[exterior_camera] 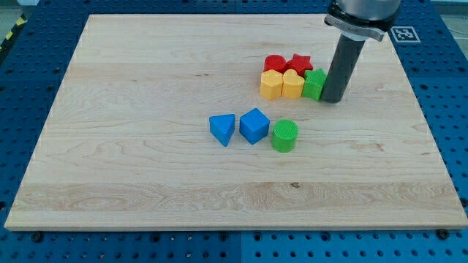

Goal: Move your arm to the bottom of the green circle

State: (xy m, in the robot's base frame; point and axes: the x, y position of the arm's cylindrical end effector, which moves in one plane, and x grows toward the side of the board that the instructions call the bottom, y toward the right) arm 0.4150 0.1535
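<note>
The green circle [284, 135] is a short green cylinder lying near the middle of the wooden board [146, 109]. My tip [333, 98] is the lower end of the dark rod, up and to the right of the green circle. It stands right beside a green block [315, 83], on that block's right side. The tip is well apart from the green circle.
A blue cube [254, 125] sits just off the green circle's left side, with a blue triangle block [223, 129] further left. A cluster sits left of the tip: red cylinder [275, 63], red star [299, 63], yellow hexagon [271, 84], yellow heart-like block [292, 83].
</note>
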